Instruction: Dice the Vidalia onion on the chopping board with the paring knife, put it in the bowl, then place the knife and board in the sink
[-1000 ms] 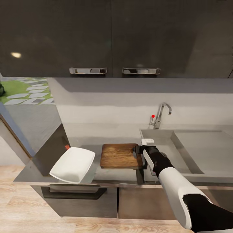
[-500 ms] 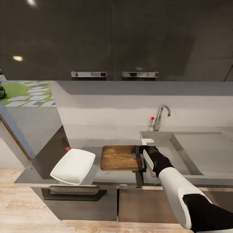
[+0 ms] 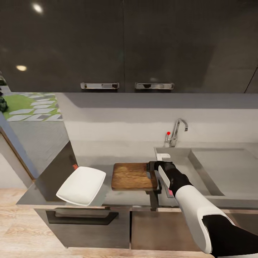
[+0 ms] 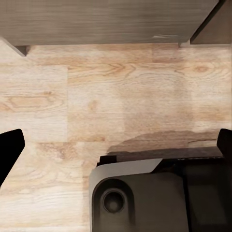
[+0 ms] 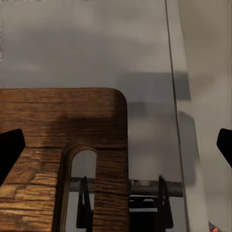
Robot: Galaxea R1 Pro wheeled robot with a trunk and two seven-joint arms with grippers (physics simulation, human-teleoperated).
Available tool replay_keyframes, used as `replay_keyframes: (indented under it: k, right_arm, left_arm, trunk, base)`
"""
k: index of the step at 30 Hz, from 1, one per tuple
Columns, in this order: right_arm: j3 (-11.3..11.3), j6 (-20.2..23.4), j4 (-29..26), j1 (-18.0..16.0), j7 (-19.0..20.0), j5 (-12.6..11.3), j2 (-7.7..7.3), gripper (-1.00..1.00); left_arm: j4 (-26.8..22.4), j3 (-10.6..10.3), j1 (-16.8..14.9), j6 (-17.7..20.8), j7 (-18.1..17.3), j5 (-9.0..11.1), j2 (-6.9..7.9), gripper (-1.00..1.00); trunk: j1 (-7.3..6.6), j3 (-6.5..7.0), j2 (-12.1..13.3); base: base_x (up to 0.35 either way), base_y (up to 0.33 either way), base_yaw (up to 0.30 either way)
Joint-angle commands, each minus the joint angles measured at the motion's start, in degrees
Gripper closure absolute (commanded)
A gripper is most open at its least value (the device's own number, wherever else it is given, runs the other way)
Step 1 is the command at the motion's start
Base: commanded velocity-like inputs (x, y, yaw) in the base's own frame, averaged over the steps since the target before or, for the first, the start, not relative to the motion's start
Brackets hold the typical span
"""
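Observation:
The dark brown chopping board (image 3: 130,176) lies flat on the grey countertop (image 3: 118,195), its slot handle (image 5: 81,164) toward the sink (image 3: 200,168). My right gripper (image 3: 154,178) hangs over the board's right edge, beside the sink's left rim, and points down. In the right wrist view its fingertips (image 5: 10,149) stand far apart, so the right gripper (image 5: 116,145) is open with the board's corner (image 5: 63,125) below it. The white bowl (image 3: 81,185) sits left of the board at the counter's front. My left gripper (image 4: 116,145) is open over the wood floor. A bit of the onion shows in the sink beside my right arm; the paring knife is out of view.
The chrome tap with its red knob (image 3: 175,133) stands behind the sink. A small white part of my right wrist shows over the sink's left rim. Dark wall cabinets (image 3: 125,43) hang overhead. A dark drawer handle (image 3: 82,216) sits under the bowl. My own base (image 4: 154,193) is below the left gripper.
The whole view has slid downward as the camera moved. The board and the bowl keep their places relative to each other, but my right gripper has shifted toward the back relative to the board.

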Motion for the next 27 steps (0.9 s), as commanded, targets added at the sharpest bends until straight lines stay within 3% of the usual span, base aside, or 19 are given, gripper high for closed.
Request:
replay_keyframes:
  k: [1,7,27]
  right_arm:
    - [0.12,0.32,-0.08,-0.03,-0.32,-0.19,0.0,-1.0]
    - [0.15,0.32,-0.08,-0.03,-0.32,-0.19,-0.01,-1.0]
    - [0.16,0.23,-0.09,-0.03,-0.32,-0.1,0.0,-1.0]
  left_arm:
    - [-0.09,-0.16,0.02,-0.07,0.0,-0.05,0.04,-1.0]
    - [-0.09,-0.17,0.03,-0.11,0.0,-0.02,0.04,-1.0]
    - [-0.09,-0.17,0.02,-0.09,0.0,0.01,0.01,-1.0]
  trunk:
    - [0.04,-0.04,-0.11]
    - [0.04,0.1,-0.11]
    - [0.04,0.11,-0.11]
  base:
    - [-0.02,0.0,0.0]
    - [-0.186,0.0,0.0]
    - [-0.334,0.0,0.0]
